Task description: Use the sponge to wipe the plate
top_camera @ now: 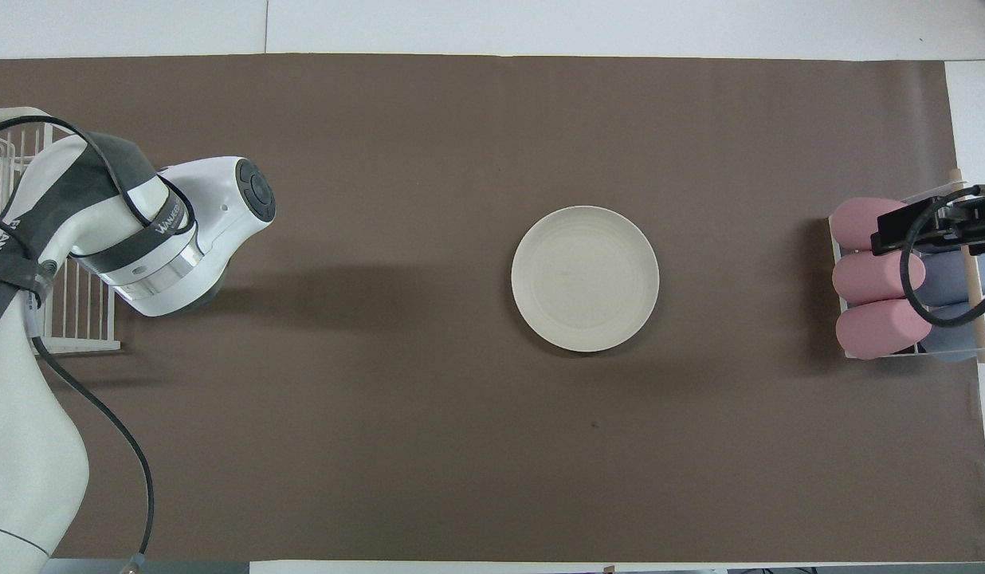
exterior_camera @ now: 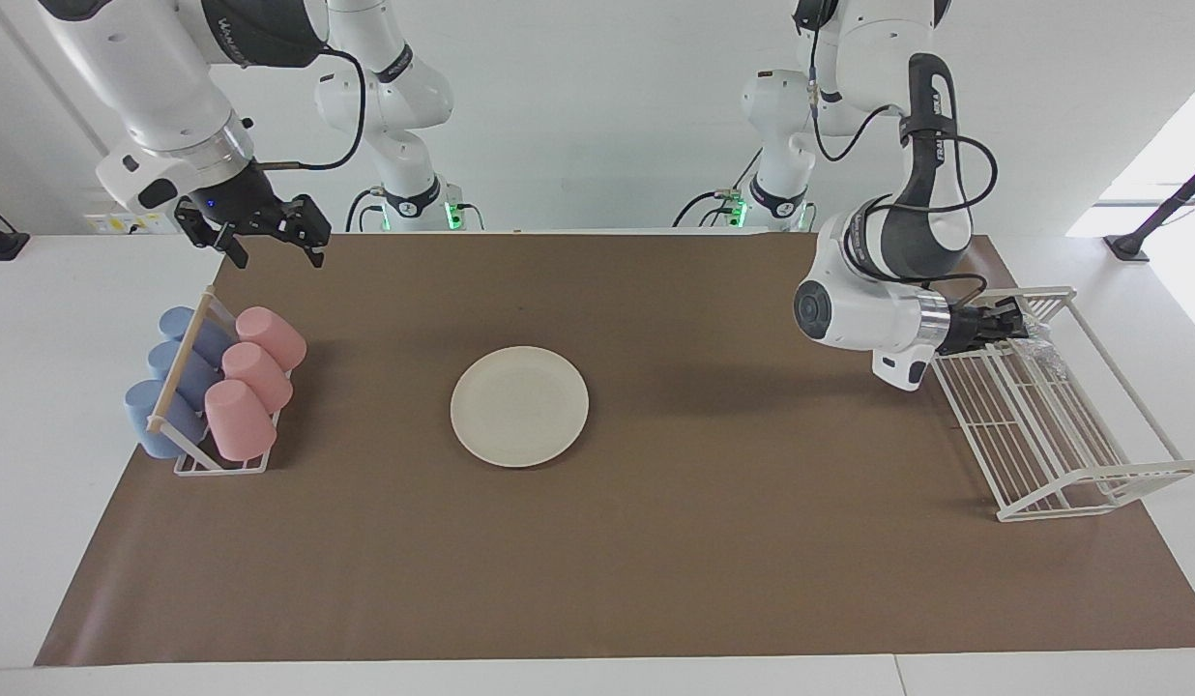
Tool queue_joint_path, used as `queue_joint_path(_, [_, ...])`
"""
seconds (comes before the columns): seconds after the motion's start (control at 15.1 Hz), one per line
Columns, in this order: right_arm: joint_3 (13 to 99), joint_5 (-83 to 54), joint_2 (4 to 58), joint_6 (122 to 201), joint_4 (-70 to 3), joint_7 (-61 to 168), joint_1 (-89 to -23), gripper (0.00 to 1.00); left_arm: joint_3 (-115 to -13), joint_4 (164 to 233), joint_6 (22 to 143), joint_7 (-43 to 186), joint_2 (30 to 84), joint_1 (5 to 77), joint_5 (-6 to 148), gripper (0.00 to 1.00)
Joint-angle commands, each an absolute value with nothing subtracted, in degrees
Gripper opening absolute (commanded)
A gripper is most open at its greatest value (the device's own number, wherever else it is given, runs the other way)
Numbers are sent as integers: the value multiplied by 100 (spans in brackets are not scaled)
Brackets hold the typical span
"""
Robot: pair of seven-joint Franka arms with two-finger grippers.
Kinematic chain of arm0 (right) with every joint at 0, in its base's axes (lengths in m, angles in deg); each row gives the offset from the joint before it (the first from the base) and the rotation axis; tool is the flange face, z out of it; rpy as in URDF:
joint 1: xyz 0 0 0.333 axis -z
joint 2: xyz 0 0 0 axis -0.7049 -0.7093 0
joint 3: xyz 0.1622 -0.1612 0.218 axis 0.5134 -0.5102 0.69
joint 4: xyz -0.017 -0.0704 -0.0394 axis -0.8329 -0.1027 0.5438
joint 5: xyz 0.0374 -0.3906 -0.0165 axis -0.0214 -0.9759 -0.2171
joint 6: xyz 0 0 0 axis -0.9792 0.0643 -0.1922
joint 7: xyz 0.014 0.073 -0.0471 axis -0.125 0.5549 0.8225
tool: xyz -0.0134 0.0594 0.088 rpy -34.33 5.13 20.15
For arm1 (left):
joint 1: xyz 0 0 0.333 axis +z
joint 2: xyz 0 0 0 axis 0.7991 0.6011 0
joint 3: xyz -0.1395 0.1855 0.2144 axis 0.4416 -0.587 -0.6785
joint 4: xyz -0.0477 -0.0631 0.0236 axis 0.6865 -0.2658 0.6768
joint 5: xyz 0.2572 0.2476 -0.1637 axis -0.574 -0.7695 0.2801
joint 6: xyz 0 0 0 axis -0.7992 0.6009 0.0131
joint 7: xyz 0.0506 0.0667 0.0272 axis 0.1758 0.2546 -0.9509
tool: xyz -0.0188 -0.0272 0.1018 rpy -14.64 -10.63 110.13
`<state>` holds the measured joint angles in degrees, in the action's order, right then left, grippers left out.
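The round, flat cream-white plate (exterior_camera: 519, 406) lies bare mid-worktop on brown paper (exterior_camera: 655, 561). The right pincer (exterior_camera: 269, 237) hangs with fingers spread wide, empty, over the paper near the rack of pink and blue cups (exterior_camera: 216, 387). The left pincer (exterior_camera: 1028, 329) is clamped tight on the small silvery-white sponge (exterior_camera: 1045, 350) above the white wire rack (exterior_camera: 1052, 435)

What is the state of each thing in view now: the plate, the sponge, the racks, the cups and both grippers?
plate: flat on the brown mat, bare, nothing touches it.
sponge: at the left gripper's tip, over the wire rack.
left gripper: shut on the sponge.
right gripper: open, empty, waiting above the cup rack.
wire rack: upright on the mat.
cups: lying tipped in the cup rack.
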<state>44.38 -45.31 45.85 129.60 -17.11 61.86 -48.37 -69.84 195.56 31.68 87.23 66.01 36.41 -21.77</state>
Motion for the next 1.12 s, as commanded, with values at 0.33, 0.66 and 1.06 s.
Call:
queue_joint_path(0.33, [4422,-4398,4531,12889,-1671,6314,-4807,100,-6984,19834,3577,9343,6503,3776,-2250,0])
queue_joint_path(0.66, [4422,-4389,4724,12924,-2092,6340,-4869,100,-6984,19781,3691,9650,6511,3784,-2066,100])
queue_joint_path(1.06, [4422,-4398,4831,13196,-2331,6332,-4878,100,-6984,19685,3735,9783,6503,3793,-1856,100])
